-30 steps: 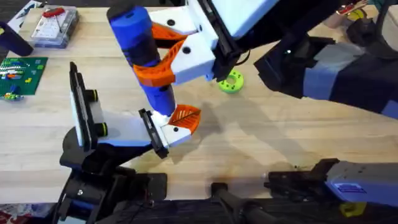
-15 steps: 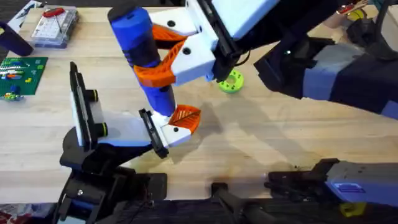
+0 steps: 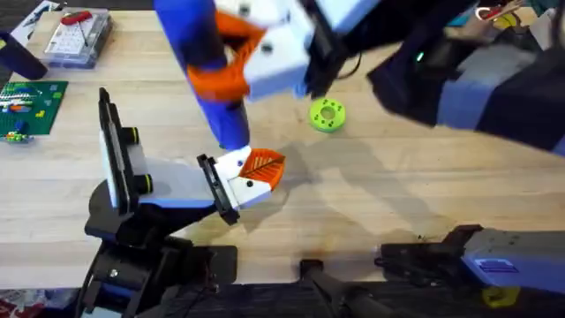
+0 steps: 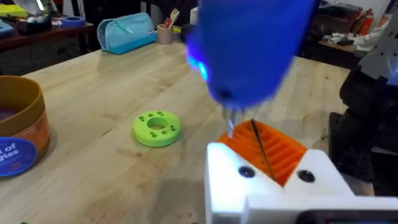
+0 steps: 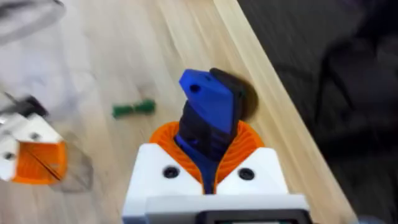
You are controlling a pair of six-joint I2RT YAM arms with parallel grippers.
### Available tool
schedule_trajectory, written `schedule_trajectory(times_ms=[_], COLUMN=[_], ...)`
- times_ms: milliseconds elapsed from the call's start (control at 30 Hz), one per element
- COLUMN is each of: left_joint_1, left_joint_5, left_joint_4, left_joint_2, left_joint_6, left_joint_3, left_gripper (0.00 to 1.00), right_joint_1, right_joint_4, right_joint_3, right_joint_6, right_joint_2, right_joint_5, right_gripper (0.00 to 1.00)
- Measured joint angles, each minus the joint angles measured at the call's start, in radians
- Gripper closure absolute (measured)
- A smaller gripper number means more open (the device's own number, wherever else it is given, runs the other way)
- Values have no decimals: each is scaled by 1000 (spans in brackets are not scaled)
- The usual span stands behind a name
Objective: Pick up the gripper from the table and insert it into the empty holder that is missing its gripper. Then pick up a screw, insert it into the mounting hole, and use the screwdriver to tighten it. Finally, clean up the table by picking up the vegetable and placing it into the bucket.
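Observation:
The blue screwdriver [image 3: 199, 44] stands tilted over the table [image 3: 371, 203], and my right gripper [image 3: 231, 75] is shut around its body. The right wrist view has the orange pads clamped on the screwdriver [image 5: 208, 112]. Its thin bit points down at the white gripper [image 3: 247, 181] with the orange ribbed face, which sits against the black plate of the grey-white holder [image 3: 172, 181]. My left gripper [image 4: 264, 149] is this same end, its orange pads closed together under the screwdriver [image 4: 249, 50]. The dark green vegetable [image 5: 133, 109] lies on the wood. The orange bucket [image 4: 15, 140] stands off to one side.
A bright green disc with holes [image 3: 327, 115] lies just beyond the holder's tip. A clear box with a red-handled tool [image 3: 78, 35] and a green circuit board [image 3: 31, 106] sit at the far left. A light blue pouch [image 4: 127, 31] rests at the table's far edge.
The right arm has shifted with the screwdriver toward the far side and up, so the blue body stands farther from the white gripper and the green disc is fully uncovered. The holder has not moved.

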Motion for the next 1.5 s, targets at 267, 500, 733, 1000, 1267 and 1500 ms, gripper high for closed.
schedule_trajectory(times_ms=[267,500,733,1000,1267,1500], left_joint_1=[0,0,0,0,0,0], left_joint_5=[0,0,0,0,0,0], left_joint_4=[0,0,0,0,0,0], left_joint_2=[0,0,0,0,0,0], left_joint_6=[0,0,0,0,0,0], left_joint_3=[0,0,0,0,0,0], left_gripper=[979,979,979,979,979,979], right_joint_1=[-59,-90,-92,-204,-298,-311], right_joint_4=[-305,-1084,-1673,-1905,-2037,-2110], right_joint_3=[188,418,767,819,822,769], right_joint_6=[-59,-355,-763,-830,-1004,-1265], right_joint_2=[-5,3,3,2,65,255], right_joint_5=[-19,145,557,911,1358,1562], right_gripper=[954,955,954,955,954,956])
